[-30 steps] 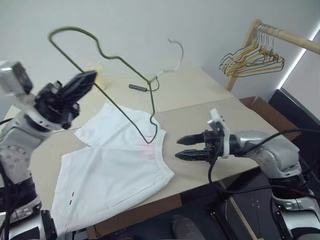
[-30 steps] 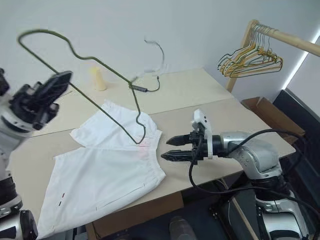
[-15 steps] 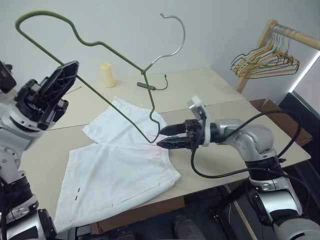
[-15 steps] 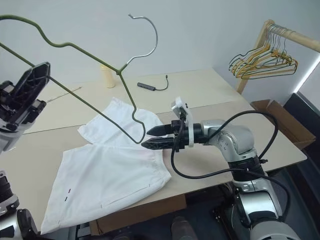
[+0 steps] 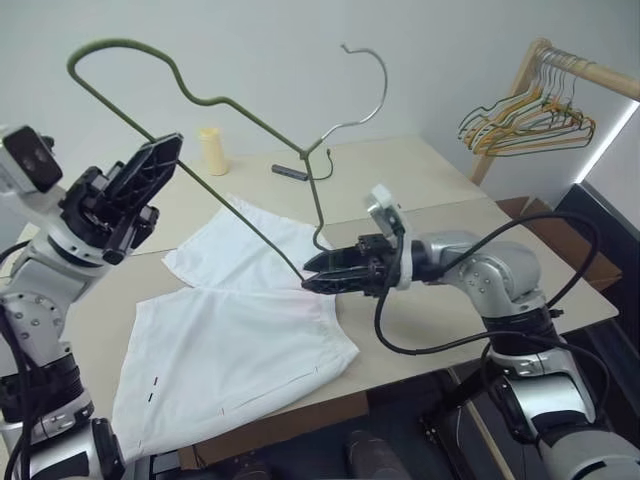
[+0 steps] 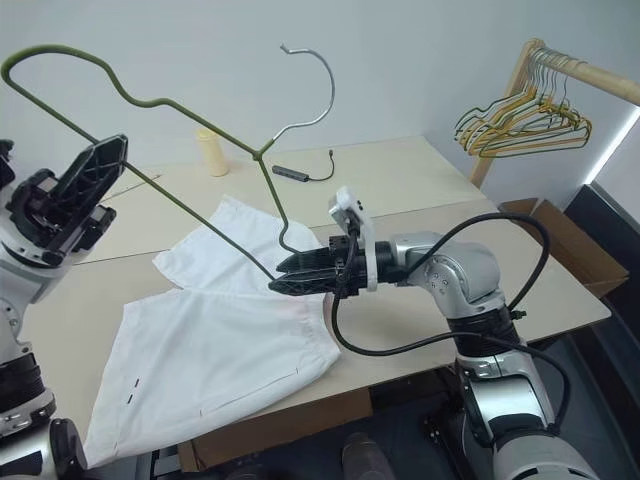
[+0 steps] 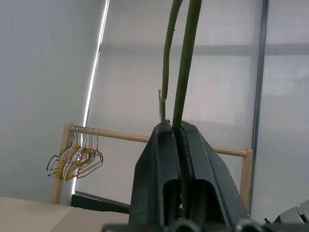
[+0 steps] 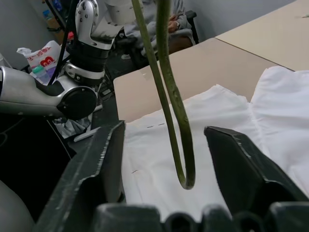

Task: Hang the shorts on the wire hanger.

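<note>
The wire hanger (image 5: 225, 150) is held in the air above the table (image 5: 440, 190), its long axis slanting from upper left down to a lower bent corner at the centre, with the curled hook rising toward the upper right. The left hand (image 5: 135, 195) is pressed together on the lower bar of the wire; the left wrist view shows the green wire pinched between its closed fingers (image 7: 159, 164).

The right hand (image 5: 312, 276) points leftward at table height, its fingers spread. In the right wrist view the hanger's lower bend (image 8: 186, 179) hangs between the two fingers, touching neither. The right hand is therefore the nearer one to that corner and to the waistband edge of the shorts (image 5: 235, 340).

The shorts lie flat on the table, directly below the hanger and just left of the right fingertips, waistband toward the right hand, legs toward the left arm.

Count:
- one held wire hanger
- one pair of shorts
- one bunch of hangers (image 5: 525, 125) on the wooden rack (image 5: 590, 75)
- one yellow cylinder (image 5: 212, 150)
- one small dark item with a cable (image 5: 291, 172)
</note>
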### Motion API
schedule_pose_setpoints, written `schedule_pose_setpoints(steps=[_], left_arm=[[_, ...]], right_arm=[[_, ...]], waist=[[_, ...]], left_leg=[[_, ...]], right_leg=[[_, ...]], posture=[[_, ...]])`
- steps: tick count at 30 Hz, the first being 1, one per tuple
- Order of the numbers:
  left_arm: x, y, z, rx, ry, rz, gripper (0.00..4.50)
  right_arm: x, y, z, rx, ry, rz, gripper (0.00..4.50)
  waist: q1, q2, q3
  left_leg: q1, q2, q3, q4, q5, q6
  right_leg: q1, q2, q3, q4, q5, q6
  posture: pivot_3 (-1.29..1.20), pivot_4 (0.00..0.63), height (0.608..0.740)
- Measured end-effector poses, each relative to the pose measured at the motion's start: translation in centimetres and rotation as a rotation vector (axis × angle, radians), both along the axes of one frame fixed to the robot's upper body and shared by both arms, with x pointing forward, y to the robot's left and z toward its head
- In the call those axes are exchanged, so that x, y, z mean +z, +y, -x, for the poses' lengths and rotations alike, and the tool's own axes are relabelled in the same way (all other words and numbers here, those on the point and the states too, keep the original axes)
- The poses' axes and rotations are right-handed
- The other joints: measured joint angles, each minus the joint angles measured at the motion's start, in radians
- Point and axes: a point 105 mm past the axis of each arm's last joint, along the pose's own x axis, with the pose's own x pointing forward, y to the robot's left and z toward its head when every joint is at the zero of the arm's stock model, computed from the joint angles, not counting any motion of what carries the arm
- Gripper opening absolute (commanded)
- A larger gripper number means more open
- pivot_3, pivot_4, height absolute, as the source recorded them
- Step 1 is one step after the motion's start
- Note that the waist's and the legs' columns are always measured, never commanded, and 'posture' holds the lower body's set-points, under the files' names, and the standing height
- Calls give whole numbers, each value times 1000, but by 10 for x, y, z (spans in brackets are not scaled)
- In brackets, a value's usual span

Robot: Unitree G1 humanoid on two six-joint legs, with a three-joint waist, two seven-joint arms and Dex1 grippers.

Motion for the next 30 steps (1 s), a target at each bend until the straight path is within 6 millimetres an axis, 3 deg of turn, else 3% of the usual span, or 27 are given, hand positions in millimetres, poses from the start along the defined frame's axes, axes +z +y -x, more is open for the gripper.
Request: schedule_pose_setpoints(steps=[5, 6, 16, 19, 24, 27, 30], left_arm=[[0, -2, 1, -2, -6, -1, 0], [0, 0, 0, 10, -1, 2, 0], [-2, 2, -6, 42, 5, 19, 0], [-11, 3, -13, 76, 39, 7, 742], [-43, -11, -22, 106, 118, -108, 2439], [-64, -25, -26, 151, 132, -306, 3412], [-107, -29, -31, 222, 161, -618, 4406]], right_arm=[[-7, 3, 3, 11, 23, 13, 184], [-6, 5, 7, 34, 17, 13, 19], [-7, 6, 9, 41, 11, 12, 19], [-11, 5, 9, 30, 24, 15, 0], [-11, 1, 3, -25, 21, 11, 0], [-13, -4, 0, -71, 43, 6, 0], [-17, -12, -4, -124, 74, 18, 0]], waist=[[1, 0, 0], [1, 0, 0], [1, 0, 0], [1, 0, 0], [-1, 0, 0], [-1, 1, 0], [-2, 1, 1]], left_leg=[[0, 0, 0, 0, 0, 0], [0, 0, 0, 0, 0, 0], [0, 0, 0, 0, 0, 0], [0, 0, 0, 0, 0, 0], [-1, 0, 0, 0, 0, 0], [-1, -1, 0, 0, 0, 0], [0, -1, 1, 0, 0, 0]], right_leg=[[0, 0, 0, 0, 0, 0], [0, 0, 0, 0, 0, 0], [0, 0, 0, 0, 0, 0], [0, 0, 0, 0, 0, 0], [0, 0, 0, 0, 0, 0], [0, 0, 0, 0, 0, 0], [0, 0, 0, 0, 0, 0]], posture=[[-170, 0, 740], [-170, 0, 740], [-175, 0, 740], [-181, 0, 740], [-190, 0, 740], [-193, 0, 740], [-200, 0, 740]])
